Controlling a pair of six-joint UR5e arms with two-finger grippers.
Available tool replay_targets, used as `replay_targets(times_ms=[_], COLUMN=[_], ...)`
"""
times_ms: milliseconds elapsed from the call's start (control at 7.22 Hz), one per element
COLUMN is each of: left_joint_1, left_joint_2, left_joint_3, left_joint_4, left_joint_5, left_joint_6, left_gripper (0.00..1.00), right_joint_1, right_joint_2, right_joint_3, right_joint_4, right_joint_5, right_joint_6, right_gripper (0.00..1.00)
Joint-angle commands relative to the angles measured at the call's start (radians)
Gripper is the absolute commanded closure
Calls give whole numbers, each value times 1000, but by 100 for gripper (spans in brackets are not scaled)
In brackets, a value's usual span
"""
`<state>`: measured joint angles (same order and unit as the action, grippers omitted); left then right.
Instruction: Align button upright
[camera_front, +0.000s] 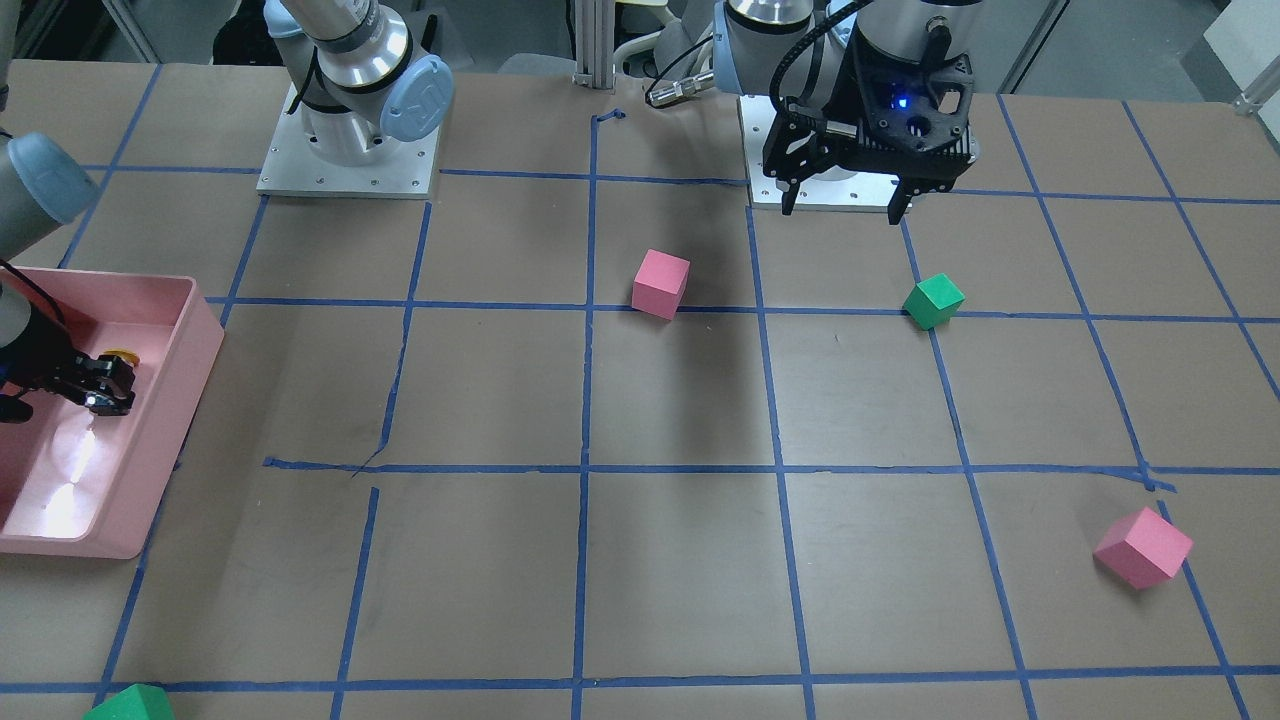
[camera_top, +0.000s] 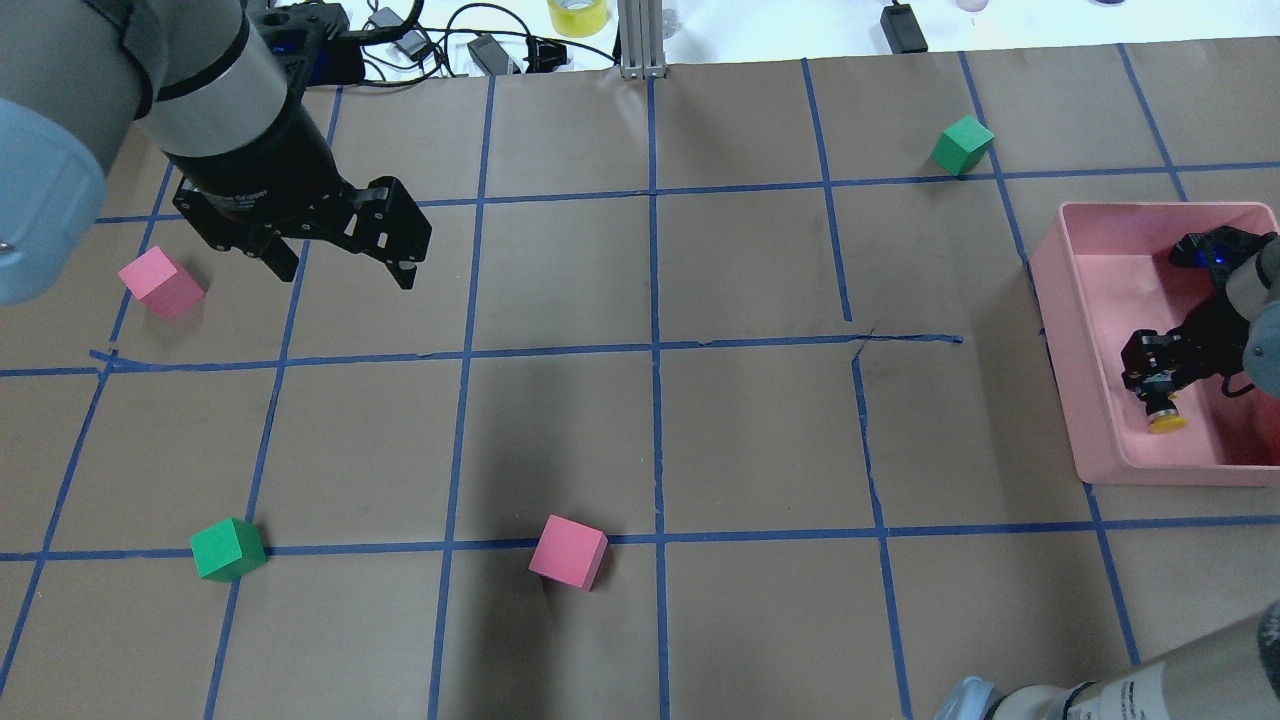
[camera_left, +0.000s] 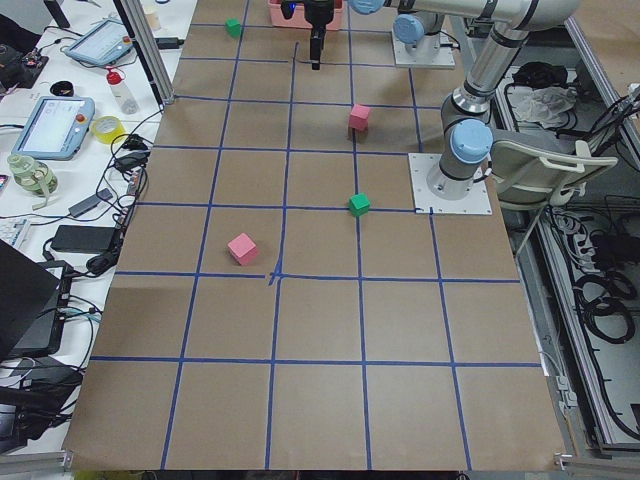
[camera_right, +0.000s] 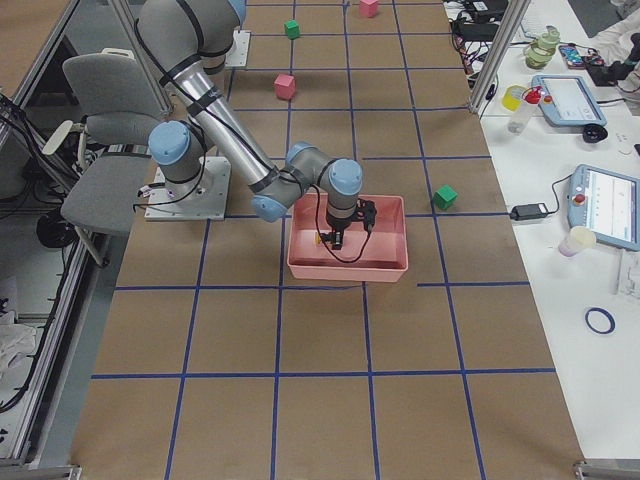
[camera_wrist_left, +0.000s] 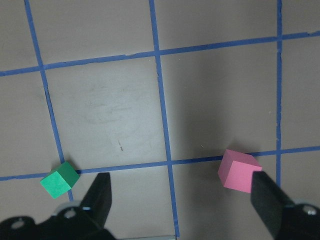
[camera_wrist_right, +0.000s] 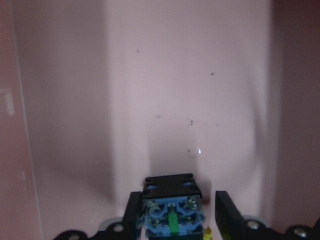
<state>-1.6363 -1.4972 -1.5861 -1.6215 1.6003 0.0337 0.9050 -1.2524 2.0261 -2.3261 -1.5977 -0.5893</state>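
Note:
The button (camera_top: 1164, 416) has a yellow cap and a dark body. It sits between the fingers of my right gripper (camera_top: 1150, 372) inside the pink bin (camera_top: 1062, 330), with its cap pointing sideways toward the bin's near wall. In the right wrist view the button's black and blue base (camera_wrist_right: 172, 215) fills the gap between the fingers (camera_wrist_right: 226, 212) above the bin floor. The front view shows the cap (camera_front: 122, 352) beside the right gripper (camera_front: 105, 385). My left gripper (camera_top: 345, 272) is open and empty, hovering over the table far from the bin.
Pink cubes (camera_top: 160, 283) (camera_top: 568, 552) and green cubes (camera_top: 228, 549) (camera_top: 962, 145) lie scattered on the brown, blue-taped table. The left wrist view shows a green cube (camera_wrist_left: 60, 179) and a pink cube (camera_wrist_left: 239, 170) below the left gripper (camera_wrist_left: 182, 200).

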Motion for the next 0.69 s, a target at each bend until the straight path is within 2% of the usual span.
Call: replay_targets(times_ms=[0, 415, 554], left_joint_1=[1, 1, 1], left_joint_2=[0, 0, 0], left_joint_3=[0, 1, 1], left_joint_4=[0, 0, 0], left_joint_5=[3, 6, 6], left_joint_6=[0, 0, 0], left_gripper=[0, 0, 0], right_joint_1=[0, 2, 5], right_joint_2=[-7, -19, -36], right_joint_3=[-17, -49, -93], right_joint_4=[33, 80, 117], right_joint_5=[-24, -24, -36], right_joint_6=[3, 5, 11], right_gripper=[100, 100, 100])
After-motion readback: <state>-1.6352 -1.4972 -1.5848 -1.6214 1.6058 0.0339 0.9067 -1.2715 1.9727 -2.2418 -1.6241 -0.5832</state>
